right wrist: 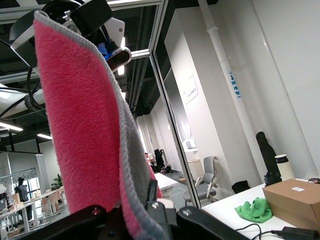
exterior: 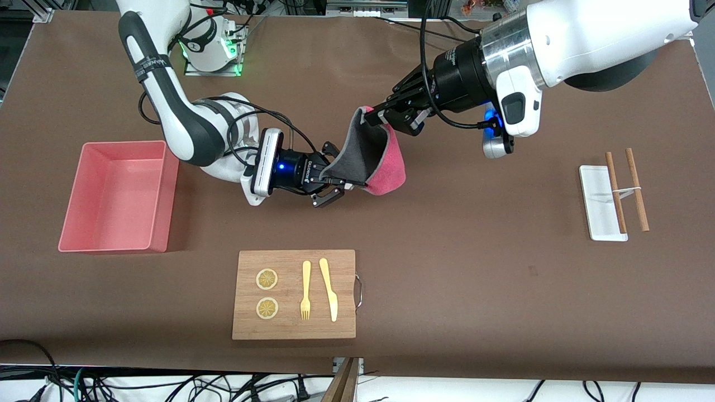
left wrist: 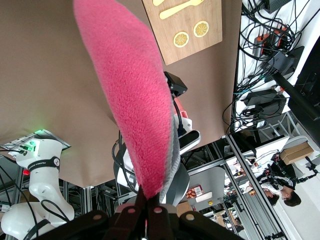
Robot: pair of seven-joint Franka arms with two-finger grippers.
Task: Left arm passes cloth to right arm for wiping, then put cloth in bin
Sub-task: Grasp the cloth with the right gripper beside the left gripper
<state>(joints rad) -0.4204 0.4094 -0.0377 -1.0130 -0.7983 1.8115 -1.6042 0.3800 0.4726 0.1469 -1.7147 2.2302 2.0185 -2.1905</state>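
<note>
the desk (exterior: 447,268), under a brown cover, carried everything. the left arm (exterior: 586,33) came in from its end of the desk, and the right arm (exterior: 167,95) bent down from its base toward the middle. the bin (exterior: 114,196) sat on the desk at the right arm's end, with nothing to be seen inside it. a wooden board (exterior: 294,294) lay nearer to the front camera than the bin and the grippers, holding two lemon slices (exterior: 267,279), a yellow fork (exterior: 305,290) and a yellow knife (exterior: 329,289). toward the left arm's end lay a small white tray (exterior: 600,204) with two brown sticks (exterior: 637,190) across and beside it.

the cloth (exterior: 368,153) hung in the air over the middle of the desk, stretched between both grippers, grey side toward the right arm and magenta side toward the left arm. the left gripper (exterior: 374,115) pinched the cloth's upper edge with its fingers closed on it; in the left wrist view the fingers (left wrist: 135,212) met on the cloth (left wrist: 132,95). the right gripper (exterior: 334,181) was at the cloth's lower edge, and in the right wrist view its fingers (right wrist: 155,202) were clamped on the cloth (right wrist: 85,130) too.
</note>
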